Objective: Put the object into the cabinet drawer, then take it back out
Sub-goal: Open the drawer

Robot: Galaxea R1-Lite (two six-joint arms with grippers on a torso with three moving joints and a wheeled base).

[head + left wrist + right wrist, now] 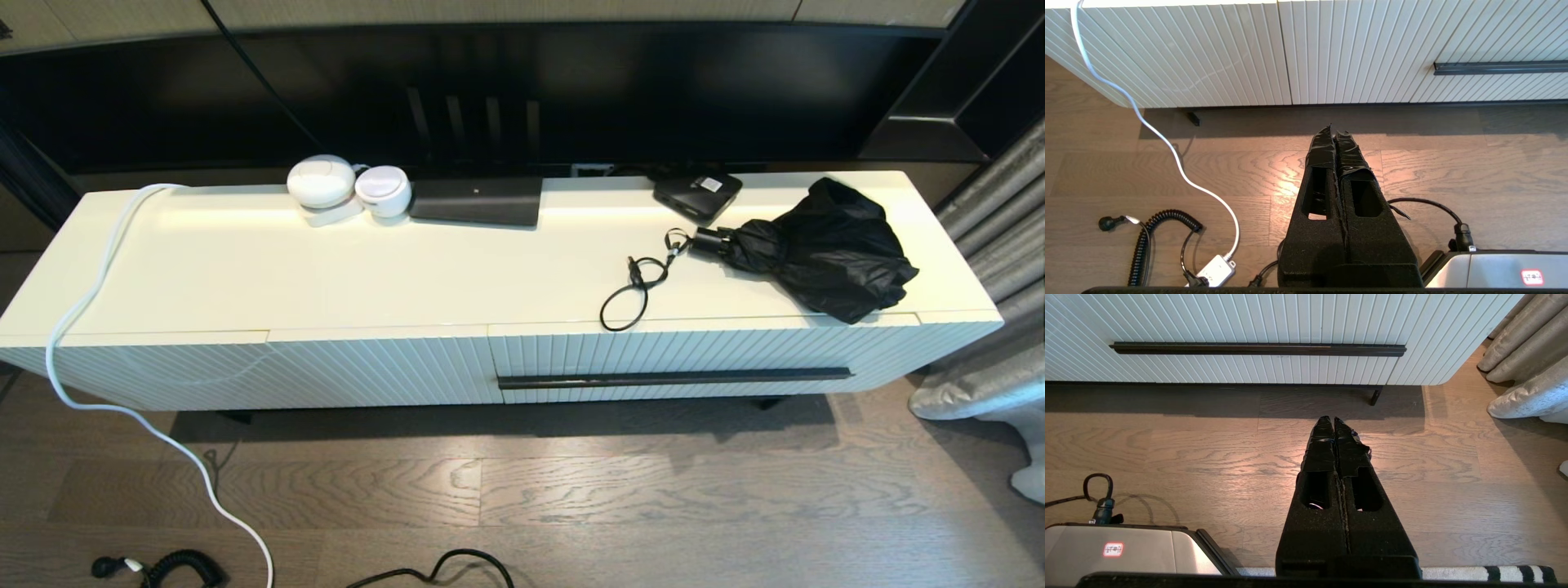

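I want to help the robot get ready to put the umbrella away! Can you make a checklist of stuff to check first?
1. Cabinet drawer open? Not ok: it is shut.
2. Bar handle free to grab? Ok: nothing blocks it.
3. Folded black umbrella reachable on the cabinet top? Ok, lying above the drawer.
4. Umbrella strap clear of the drawer? Not ok: its loop reaches the front edge.
5. Right gripper empty? Ok: shut on nothing, over the floor.
6. Left gripper empty? Ok: shut, parked over the floor.
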